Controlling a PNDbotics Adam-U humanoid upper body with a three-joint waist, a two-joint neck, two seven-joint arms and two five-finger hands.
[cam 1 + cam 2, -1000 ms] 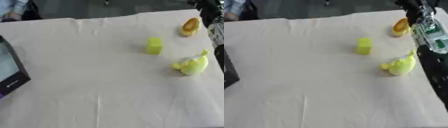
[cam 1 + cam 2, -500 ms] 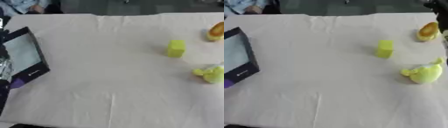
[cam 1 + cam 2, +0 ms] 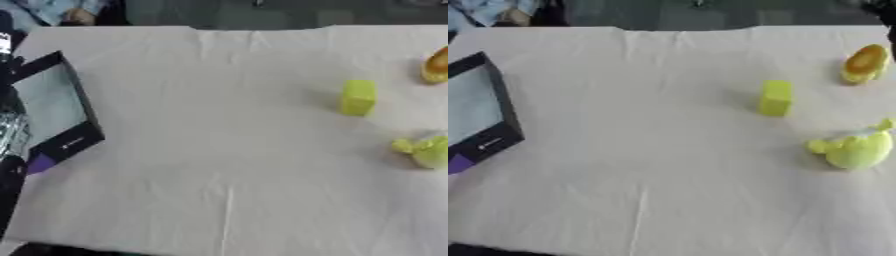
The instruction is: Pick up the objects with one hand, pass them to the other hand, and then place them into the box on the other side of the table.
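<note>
Objects are lying along the right half of the white tablecloth (image 3: 658,150); a yellow-green block (image 3: 776,98) is standing upright near the middle right; an orange and yellow piece (image 3: 864,64) is sitting beyond it at the far right edge; a rounded lime-green toy (image 3: 854,149) is resting nearer, close to the right edge; all three are apart from one another. On the opposite side, the box (image 3: 80,107), black-walled with a pale inside, is sitting at the left edge of the table, well apart from every object.

Neither hand is clearly showing; dark and silver parts of the left arm (image 3: 10,145) are running down the left border beside the box, and a dark bit of something is poking in at the upper right corner, so whether either hand is open or holding anything I cannot tell; nothing appears lifted yet.

Since the objects are all lying to the right, the right arm is probably the nearer one for the pickup, with the left waiting by the box for the handover; the block, standing tall, looks easiest to take from the sides.
</note>
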